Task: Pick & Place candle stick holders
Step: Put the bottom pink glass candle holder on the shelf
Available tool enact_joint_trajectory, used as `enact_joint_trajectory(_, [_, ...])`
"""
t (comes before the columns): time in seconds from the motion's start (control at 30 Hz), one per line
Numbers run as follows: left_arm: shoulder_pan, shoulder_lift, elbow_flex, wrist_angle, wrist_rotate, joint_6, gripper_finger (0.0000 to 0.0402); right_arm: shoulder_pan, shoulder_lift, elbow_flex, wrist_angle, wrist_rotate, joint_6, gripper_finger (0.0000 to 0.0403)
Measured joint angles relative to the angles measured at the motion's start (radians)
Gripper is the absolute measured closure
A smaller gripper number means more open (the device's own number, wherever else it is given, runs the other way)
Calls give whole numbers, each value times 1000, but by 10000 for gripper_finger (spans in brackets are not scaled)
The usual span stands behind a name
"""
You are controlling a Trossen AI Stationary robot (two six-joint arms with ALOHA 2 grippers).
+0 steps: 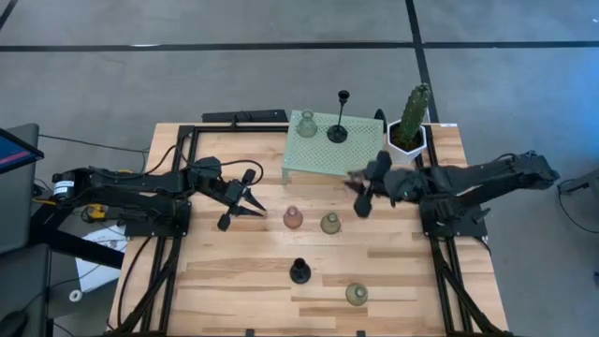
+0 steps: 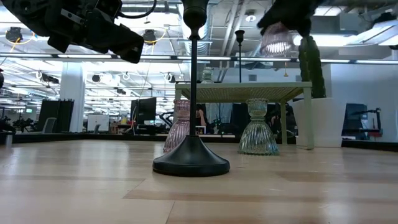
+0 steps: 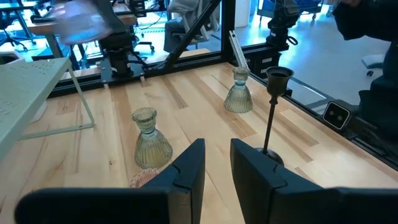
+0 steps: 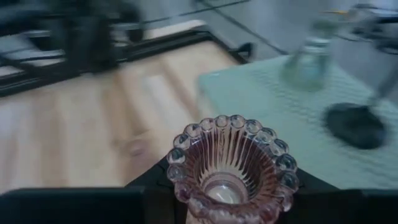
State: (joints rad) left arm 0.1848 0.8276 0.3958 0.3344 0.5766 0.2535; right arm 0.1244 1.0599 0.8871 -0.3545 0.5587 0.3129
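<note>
Hidden, cropped and blurred parts

In the right wrist view the pink ribbed holder (image 4: 231, 163) is cut off by the picture's lower edge, so its grip inside the right claw (image 4: 231, 205) is mostly out of sight; the pale holder (image 4: 309, 59) and the black round base (image 4: 354, 124) on the mesh stand (image 4: 261, 93) are smeared by blur. In the left wrist view the left claw (image 3: 216, 168) covers the tall black stem's base (image 3: 268, 155) and most of a pink holder (image 3: 146, 179). In the low view the stem holder's top (image 2: 194, 15) runs off the frame, and the left arm (image 2: 93, 28) is cropped.
</note>
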Motion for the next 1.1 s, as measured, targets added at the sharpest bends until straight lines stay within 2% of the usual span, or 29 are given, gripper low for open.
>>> enact_joint_trajectory(0.23, [0, 0, 0, 10, 0, 0, 325, -228, 18, 0, 3, -3, -33, 288])
enact_joint_trajectory(0.5, [2, 0, 0, 19, 0, 0, 325, -401, 92, 0, 96, -12, -61, 288])
enact_joint_trajectory(0.9, [5, 0, 0, 26, 0, 0, 325, -560, 249, 2, 172, -3, -61, 288])
enact_joint_trajectory(1.1, [5, 0, 0, 26, 0, 0, 325, -601, 269, 2, 217, -4, -85, 288])
